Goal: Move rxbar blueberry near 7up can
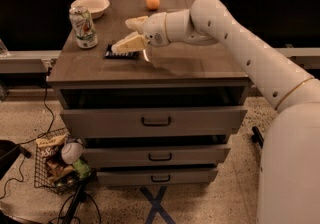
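- The fingers (129, 44) of the gripper (121, 34) stand spread wide, one high and one low, and grip nothing.
- The lower finger hangs just over the rxbar blueberry (120, 54); whether it touches the wrapper cannot be told.
- The rxbar blueberry lies flat on the cabinet top (200, 63), a dark rectangle with its long side running from 9 to 3 o'clock. Its lettering is too small to read.
- The 7up can (85, 27) stands upright at about 10 o'clock from the bar, near it but not touching. Green and red marks show on its pale side, yet no word can be made out.
- At 12 o'clock from the can sits a shallow white bowl (91, 5), close behind it.
- At 1 o'clock from the gripper, farther back, rests an orange (153, 1).
- The white arm (240, 43) reaches in from 4 o'clock, over the right part of the top.
- Below the top are three drawers (155, 121), the upper one pulled slightly out.
- On the floor at 8 o'clock from the cabinet, a wire basket (42, 168) holds snack bags with unreadable print.
- A blue tape cross (157, 204) marks the floor in front.
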Controlling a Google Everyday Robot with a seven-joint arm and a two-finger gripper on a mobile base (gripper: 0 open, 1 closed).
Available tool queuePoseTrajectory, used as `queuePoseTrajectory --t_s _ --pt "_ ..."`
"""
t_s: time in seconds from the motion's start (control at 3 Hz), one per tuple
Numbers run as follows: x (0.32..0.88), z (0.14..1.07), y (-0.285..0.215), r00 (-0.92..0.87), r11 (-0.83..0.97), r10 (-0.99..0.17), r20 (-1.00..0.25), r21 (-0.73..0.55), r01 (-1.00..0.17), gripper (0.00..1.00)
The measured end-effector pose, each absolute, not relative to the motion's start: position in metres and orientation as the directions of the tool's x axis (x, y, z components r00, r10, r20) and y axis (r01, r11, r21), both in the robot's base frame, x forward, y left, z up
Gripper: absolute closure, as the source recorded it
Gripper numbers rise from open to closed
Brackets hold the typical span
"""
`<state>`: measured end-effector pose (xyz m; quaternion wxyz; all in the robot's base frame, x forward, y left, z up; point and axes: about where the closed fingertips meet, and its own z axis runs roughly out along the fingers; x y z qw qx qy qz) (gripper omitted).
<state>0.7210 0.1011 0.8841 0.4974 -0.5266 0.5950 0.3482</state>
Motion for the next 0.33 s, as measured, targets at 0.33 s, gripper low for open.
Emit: queuePoseTrajectory --t_s 0.33 --pt "0.7208 0.8839 0.1018 0.050 0.202 -0.280 -0.959 -0.109 -0.973 0.00"
